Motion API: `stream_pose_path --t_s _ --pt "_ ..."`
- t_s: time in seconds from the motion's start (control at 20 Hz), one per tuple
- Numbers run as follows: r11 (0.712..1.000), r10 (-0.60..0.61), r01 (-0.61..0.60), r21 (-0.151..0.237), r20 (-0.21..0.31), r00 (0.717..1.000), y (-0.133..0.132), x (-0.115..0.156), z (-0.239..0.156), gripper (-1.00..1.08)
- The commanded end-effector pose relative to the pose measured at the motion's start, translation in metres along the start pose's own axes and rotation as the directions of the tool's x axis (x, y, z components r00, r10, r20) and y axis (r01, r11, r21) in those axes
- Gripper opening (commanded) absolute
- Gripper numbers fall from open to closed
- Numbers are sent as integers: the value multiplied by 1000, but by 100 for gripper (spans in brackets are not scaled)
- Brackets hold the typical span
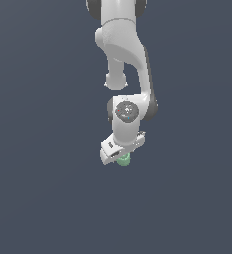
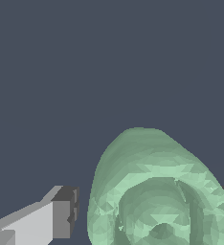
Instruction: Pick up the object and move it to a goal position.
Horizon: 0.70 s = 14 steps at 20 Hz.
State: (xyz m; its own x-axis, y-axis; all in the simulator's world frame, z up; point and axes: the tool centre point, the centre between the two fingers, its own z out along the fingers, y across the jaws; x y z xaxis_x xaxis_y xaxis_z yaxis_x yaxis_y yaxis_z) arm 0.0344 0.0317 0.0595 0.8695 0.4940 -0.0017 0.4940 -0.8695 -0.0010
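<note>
White Franka arm hangs down the centre of the exterior view, its white two-fingered hand [image 1: 119,158] just below mid-frame, tilted, with the small pale mint-green lumpy stubby cylinder [image 1: 123,159] poking out under it at the lower edge of the hand body. Wrist view: the green object [image 2: 157,191] fills the lower right of the frame, its ringed end facing the camera. One dark-padded finger [image 2: 63,217] sits at lower left with a visible strip of background between pad and object; the other finger is only a sliver at the right frame edge, seemingly touching or very near the object. So the hand is partly open around the object, not clamped on both sides as far as the frames show; grip not confirmed. Plain dark slate surface [image 1: 38,198] everywhere, no shadow cue, so cannot tell if the object is resting or lifted. No goal marker visible in either view. Likely step: closing on the object. To do it well: centre the hand so both pads meet it together, close squarely across the lumpy sides, not the ringed end, then lift straight up before heading for the goal.
</note>
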Motion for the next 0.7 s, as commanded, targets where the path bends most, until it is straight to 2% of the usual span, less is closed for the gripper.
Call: stream_pose_path --t_s 0.0,0.05,0.65 --pt "1000 0 0 -1 -2 1000 1 1 1 100" --pt "1000 0 0 -1 -2 1000 1 1 1 -100" --pt "1000 -1 1 -2 -4 1000 1 1 -1 -100"
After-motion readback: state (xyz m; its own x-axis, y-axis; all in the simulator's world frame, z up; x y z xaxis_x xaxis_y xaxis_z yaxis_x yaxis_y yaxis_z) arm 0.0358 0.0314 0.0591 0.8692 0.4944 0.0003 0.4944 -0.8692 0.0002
